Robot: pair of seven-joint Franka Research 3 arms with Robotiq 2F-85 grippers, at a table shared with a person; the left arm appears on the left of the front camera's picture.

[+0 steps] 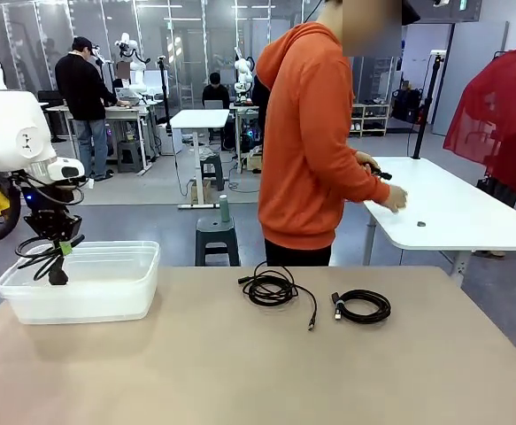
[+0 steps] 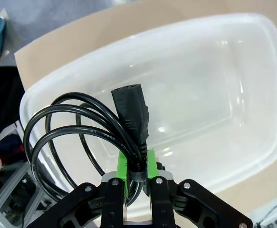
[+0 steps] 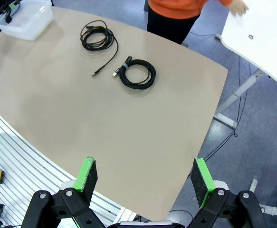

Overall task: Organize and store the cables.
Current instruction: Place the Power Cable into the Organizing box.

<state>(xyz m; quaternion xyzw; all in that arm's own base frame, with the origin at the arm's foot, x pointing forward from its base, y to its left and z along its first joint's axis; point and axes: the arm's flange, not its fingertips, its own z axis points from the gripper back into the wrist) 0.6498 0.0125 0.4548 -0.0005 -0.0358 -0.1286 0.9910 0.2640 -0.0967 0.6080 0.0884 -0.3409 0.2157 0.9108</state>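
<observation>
Two black cables lie on the tan table [image 1: 240, 372] in the front view: a loose coil [image 1: 271, 289] at centre and a tight coil [image 1: 364, 306] just right of it. At far left, the left gripper [image 1: 61, 252] hangs over a clear bin [image 1: 89, 305], clenched on a looped power cable [image 1: 36, 258]. A person [image 1: 315, 133] in orange stands beyond. In the left wrist view, green pads [image 2: 122, 164] pinch that cable below its plug [image 2: 130, 111], with the bin beneath. In the right wrist view, the right gripper [image 3: 143, 168] stands released at the bottom edge, and both coils lie upper left.
</observation>
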